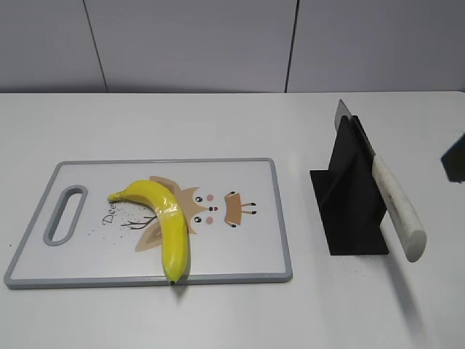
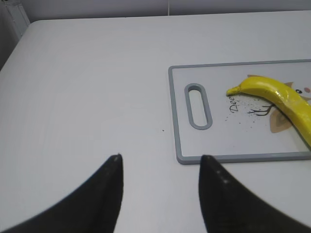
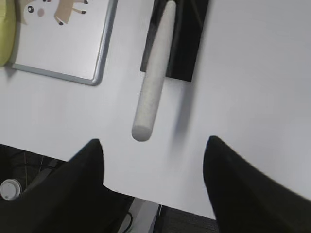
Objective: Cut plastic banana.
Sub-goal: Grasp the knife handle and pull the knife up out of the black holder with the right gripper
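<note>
- Exterior view: the plastic banana (image 1: 163,219) lies on the cutting board (image 1: 240,258) at the left of the white bench (image 1: 218,123), its dark tip reaching the board's near edge. Well apart to the right, a knife (image 1: 396,207) rests in a black stand (image 1: 347,200), pale handle sticking out and down toward the camera. Grey wall panels close the room behind.
- Left wrist view: the left claw (image 2: 160,167) hangs wide open and empty above bare bench, near the board's handle-slot corner. Risk: the glossy curved banana may roll or skid if pressed off-centre.
- Right wrist view: the right claw (image 3: 153,155) is spread wide, empty, just short of the handle's end. Risk: a skewed grip could tip the light stand or drag it along the smooth bench.
</note>
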`<control>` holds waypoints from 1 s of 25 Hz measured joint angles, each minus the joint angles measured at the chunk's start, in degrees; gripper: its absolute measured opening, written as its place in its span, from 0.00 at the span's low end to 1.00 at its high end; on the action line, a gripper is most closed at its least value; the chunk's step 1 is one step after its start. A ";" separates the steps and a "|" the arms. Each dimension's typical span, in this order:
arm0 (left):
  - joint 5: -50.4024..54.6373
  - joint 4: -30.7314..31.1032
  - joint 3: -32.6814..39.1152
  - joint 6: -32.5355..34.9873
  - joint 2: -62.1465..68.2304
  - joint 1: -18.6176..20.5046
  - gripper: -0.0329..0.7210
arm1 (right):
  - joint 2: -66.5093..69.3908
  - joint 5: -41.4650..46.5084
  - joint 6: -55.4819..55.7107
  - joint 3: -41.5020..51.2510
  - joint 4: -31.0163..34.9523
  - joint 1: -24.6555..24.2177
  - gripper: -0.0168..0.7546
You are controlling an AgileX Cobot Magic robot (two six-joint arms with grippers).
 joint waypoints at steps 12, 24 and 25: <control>0.00 0.00 0.00 0.00 0.00 0.00 0.69 | 14.47 0.64 5.74 -4.39 -0.37 3.63 0.69; 0.00 0.06 0.00 0.00 0.00 0.00 0.69 | 25.26 -1.09 12.27 -4.39 -5.77 3.65 0.69; 0.00 0.06 0.00 0.00 0.00 0.00 0.69 | 26.08 -1.14 12.27 -4.39 -5.83 3.65 0.69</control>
